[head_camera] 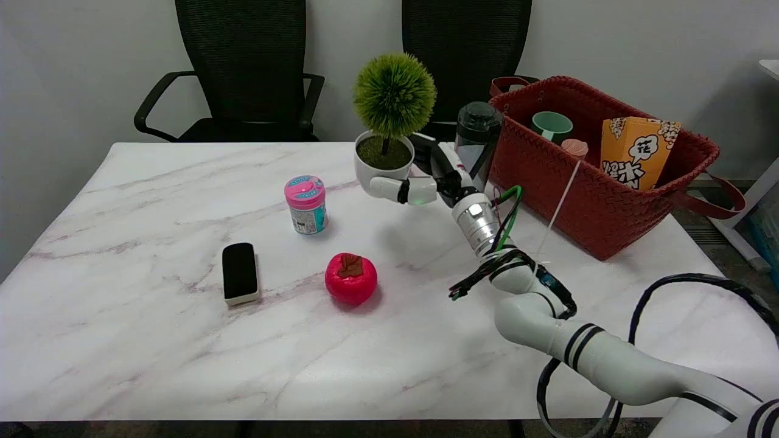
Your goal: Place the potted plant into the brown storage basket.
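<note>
The potted plant [389,125], a round green ball on a thin stem in a white pot, is held up off the marble table near its far middle. My right hand [420,176] grips the pot from the right and below, fingers wrapped around its lower wall. A faint shadow lies on the table beneath it. The brown storage basket [551,201], woven with dark handles, stands at the far right of the table, to the right of the plant.
Inside the basket are a green cup [552,126], a pink-topped item [574,148] and an orange snack box [636,152]. A dark-lidded jar [478,137] stands between plant and basket. A pink-lidded tub [306,204], a black-and-white eraser [240,272] and a red persimmon-like fruit [350,278] lie to the left.
</note>
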You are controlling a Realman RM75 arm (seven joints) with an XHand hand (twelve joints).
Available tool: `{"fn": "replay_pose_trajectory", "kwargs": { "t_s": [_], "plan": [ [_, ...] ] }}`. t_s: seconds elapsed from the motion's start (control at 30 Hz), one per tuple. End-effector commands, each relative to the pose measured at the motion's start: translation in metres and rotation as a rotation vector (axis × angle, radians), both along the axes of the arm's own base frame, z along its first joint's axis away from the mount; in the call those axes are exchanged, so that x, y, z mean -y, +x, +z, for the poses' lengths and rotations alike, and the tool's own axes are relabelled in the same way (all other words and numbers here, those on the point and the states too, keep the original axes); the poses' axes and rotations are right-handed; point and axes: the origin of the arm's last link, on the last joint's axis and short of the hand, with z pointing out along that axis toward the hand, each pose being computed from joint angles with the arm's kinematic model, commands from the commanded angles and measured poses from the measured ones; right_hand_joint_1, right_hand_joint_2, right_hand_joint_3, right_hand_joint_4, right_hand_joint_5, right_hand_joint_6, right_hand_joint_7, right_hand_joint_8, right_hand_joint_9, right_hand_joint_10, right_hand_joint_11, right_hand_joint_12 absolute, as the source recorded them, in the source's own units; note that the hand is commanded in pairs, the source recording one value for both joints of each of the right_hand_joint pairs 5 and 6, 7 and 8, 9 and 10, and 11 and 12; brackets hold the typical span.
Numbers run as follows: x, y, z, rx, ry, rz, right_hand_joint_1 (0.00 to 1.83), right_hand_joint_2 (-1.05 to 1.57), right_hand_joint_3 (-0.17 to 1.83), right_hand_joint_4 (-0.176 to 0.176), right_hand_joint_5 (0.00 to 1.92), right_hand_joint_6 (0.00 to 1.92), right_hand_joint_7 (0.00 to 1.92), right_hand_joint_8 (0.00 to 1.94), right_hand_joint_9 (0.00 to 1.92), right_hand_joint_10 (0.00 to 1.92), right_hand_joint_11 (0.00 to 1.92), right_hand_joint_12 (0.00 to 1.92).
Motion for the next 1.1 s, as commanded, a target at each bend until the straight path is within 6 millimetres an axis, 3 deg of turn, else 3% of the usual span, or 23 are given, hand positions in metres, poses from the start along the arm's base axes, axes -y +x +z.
{"fn": "replay_pose_trajectory", "kwargs": {
  "t_s": [0.03,0.3,0.53,0.8,0.9,1.1],
  "plan": [
    [-0.043,0.081,-0.008,0.033,0.187,0.160,1.24,0.54,0.89,0.000,0.87,0.87,1.00,1.00,0.61,0.61,0.39,0.39],
    [-0.068,0.119,-0.002,0.070,0.255,0.164,1.23,0.64,0.89,0.000,0.88,0.88,1.01,1.01,0.63,0.63,0.42,0.42],
    [-0.080,0.161,0.034,0.029,0.167,0.249,1.23,0.66,0.90,0.000,0.88,0.88,1.01,1.01,0.63,0.63,0.42,0.42],
    [-0.079,0.197,0.106,-0.034,-0.011,0.255,1.23,0.67,0.91,0.000,0.89,0.89,1.01,1.01,0.63,0.63,0.42,0.42],
    [-0.075,0.201,0.142,-0.033,-0.104,0.227,1.23,0.66,0.92,0.000,0.90,0.90,1.01,1.01,0.63,0.63,0.42,0.42],
    [-0.062,0.189,0.210,-0.019,-0.274,0.132,1.23,0.66,0.93,0.000,0.90,0.90,1.01,1.01,0.63,0.63,0.42,0.42]
  ]
}}
